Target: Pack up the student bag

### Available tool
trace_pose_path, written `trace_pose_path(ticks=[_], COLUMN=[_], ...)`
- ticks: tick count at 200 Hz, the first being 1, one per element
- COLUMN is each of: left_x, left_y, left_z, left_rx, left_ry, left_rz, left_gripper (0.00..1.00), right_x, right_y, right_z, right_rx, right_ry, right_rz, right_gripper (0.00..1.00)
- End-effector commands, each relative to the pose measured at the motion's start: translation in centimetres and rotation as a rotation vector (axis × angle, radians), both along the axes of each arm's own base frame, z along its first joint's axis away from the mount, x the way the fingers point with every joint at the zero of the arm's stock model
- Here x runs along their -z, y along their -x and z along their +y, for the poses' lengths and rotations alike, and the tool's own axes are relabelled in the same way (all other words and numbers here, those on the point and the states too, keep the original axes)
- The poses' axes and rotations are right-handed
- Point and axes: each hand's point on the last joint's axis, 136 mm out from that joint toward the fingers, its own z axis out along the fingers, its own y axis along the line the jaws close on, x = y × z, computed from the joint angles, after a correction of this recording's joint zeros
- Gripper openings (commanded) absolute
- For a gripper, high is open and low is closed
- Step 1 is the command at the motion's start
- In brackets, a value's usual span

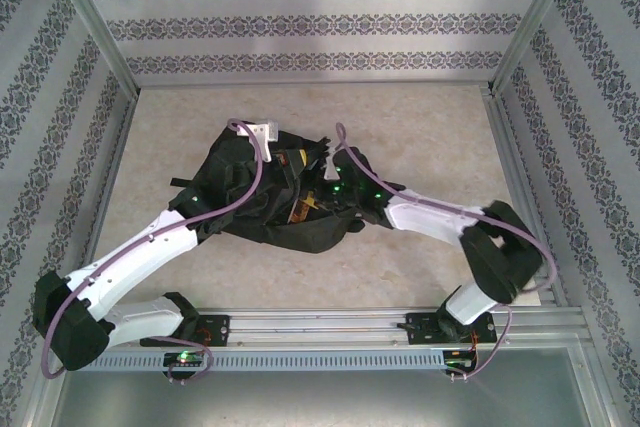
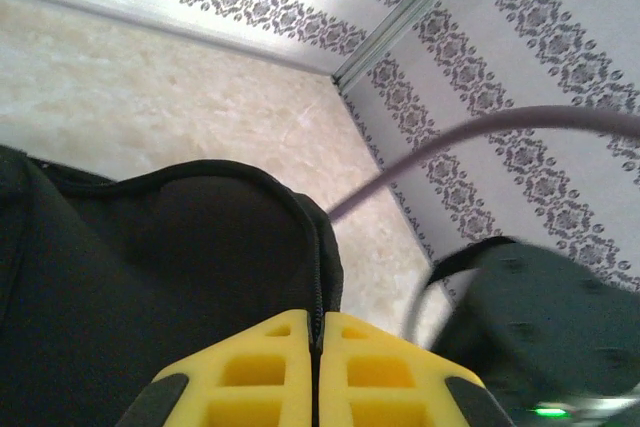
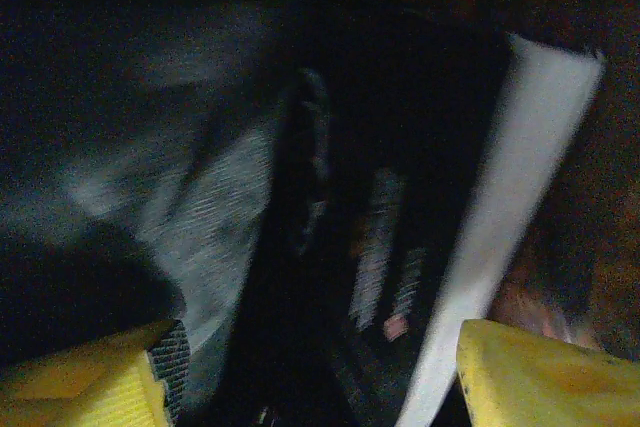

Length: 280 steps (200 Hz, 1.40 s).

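Student bag, large black soft fabric backpack: floppy, grip rim. Clamped 12 o'clock by left end effector; right end effector apart.

Beige table, patterned walls, metal rail

The large black soft fabric backpack lies slumped and crumpled, its mouth gaping upward. Its zip-edged rim is pinched between the closed yellow fingers of the left gripper. The right gripper, fingers spread, sits inside its dark interior.
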Motion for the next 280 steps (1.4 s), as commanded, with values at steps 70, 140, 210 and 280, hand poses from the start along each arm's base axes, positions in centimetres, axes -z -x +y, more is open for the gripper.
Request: trace_pose_path(ticks=[70, 140, 210, 280], left_x=[4.3, 0.7, 3.9, 9.3], left_y=[-1.3, 0.1, 3.4, 6.0], left_z=[-1.5, -1.6, 8.7, 11.6], left_rx=[0.026, 0.161, -0.2, -0.186], left_ry=[0.002, -0.166, -0.41, 0.131], left_rz=[0.077, 0.001, 0.281, 0.484], left_gripper=[0.18, 0.61, 0.89, 1.0], right_x=[-1.4, -2.2, -1.1, 1.3], right_y=[4.5, 9.8, 12.5, 13.7], right_z=[-10.1, -9.1, -3.2, 2.1], right_rx=[0.081, -0.172, -0.411, -0.566], right_ry=[0.248, 0.294, 0.437, 0.488], right_rz=[-0.3, -0.397, -0.457, -0.312], right_gripper=[0.6, 0.51, 0.5, 0.47])
